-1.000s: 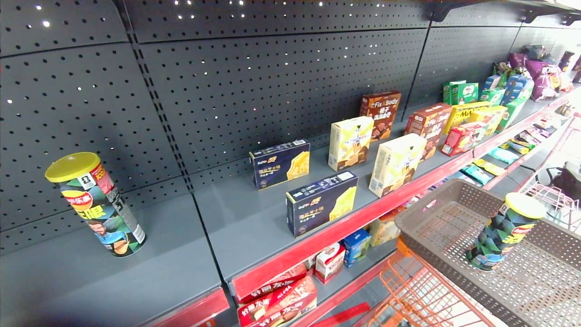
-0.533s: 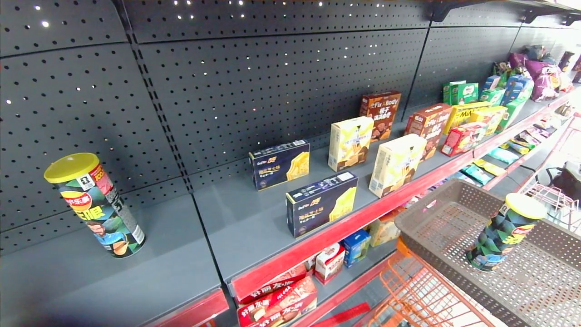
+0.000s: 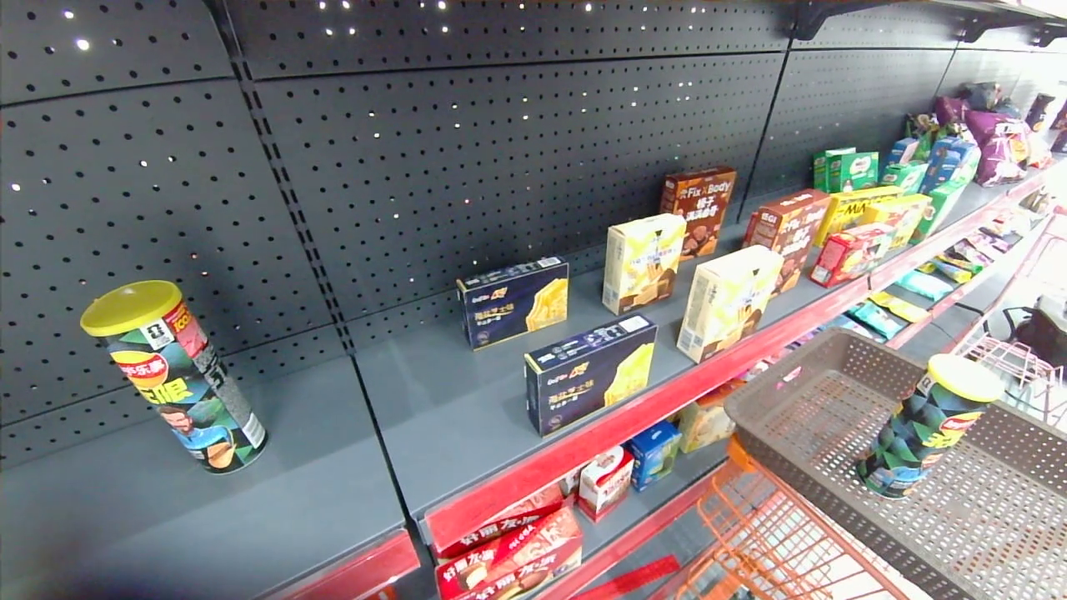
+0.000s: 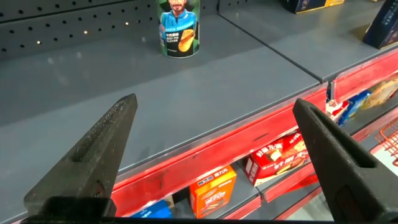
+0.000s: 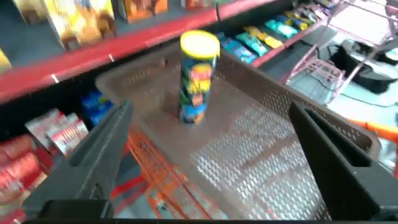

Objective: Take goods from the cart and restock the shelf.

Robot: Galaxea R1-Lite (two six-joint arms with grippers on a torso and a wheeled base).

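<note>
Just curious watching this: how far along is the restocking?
Done: one yellow-lidded cylindrical chip can stands on the grey metal shelf. In hand: nothing; the left gripper and right gripper are both open. Left: one matching can stands in the brown perforated plastic basket.

There are two yellow-lidded chip cans (image 3: 173,377), two dark blue boxes (image 3: 588,372), two pale yellow boxes (image 3: 728,301), two brown boxes (image 3: 698,208) — and one perforated brown basket (image 3: 775,400).
</note>
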